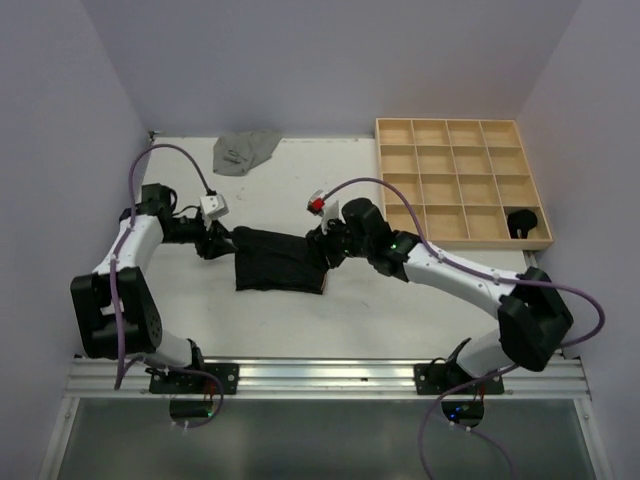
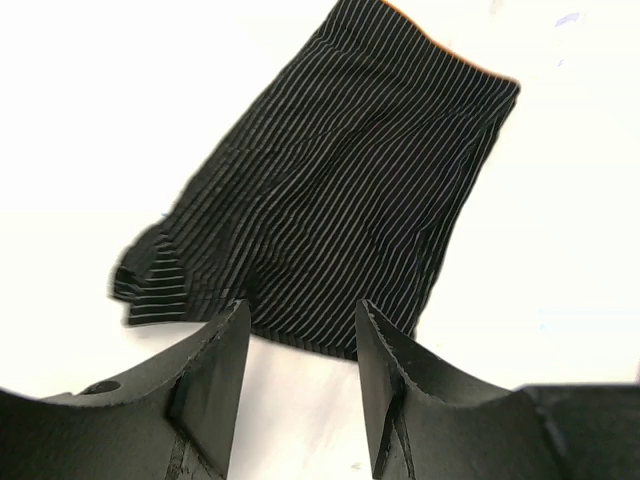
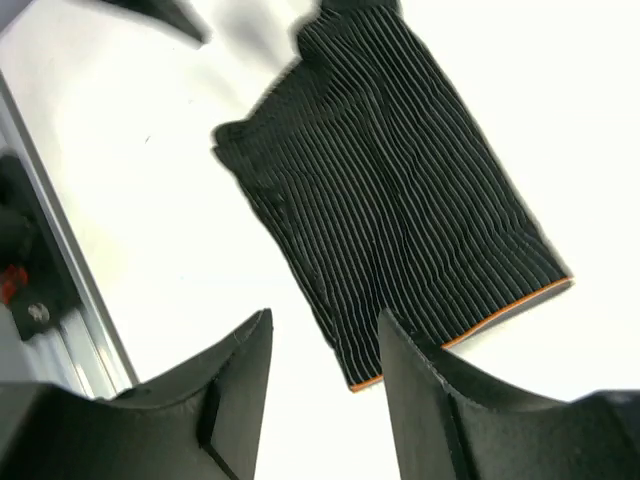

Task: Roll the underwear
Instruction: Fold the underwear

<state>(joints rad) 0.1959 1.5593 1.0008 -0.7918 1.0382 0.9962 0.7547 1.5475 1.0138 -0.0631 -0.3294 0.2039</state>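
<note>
The left gripper point(image 1: 217, 242) sits at the left edge of the black brief point(image 1: 278, 260), jaws apart and empty. In its wrist view the fingers point(image 2: 215, 370) frame the near hem without pinching it. The striped brief lies flat on the table point(image 1: 380, 310) between both arms. A grey brief point(image 1: 245, 150) lies crumpled at the back. The right gripper point(image 1: 328, 245) stands at the orange-edged end, also spread and holding nothing. Further right, a tray point(image 1: 470, 241) holds one black roll point(image 1: 521, 221). The brief looks laid out with rolling not yet begun. Next, both grippers likely must pinch one edge and turn it over evenly.
</note>
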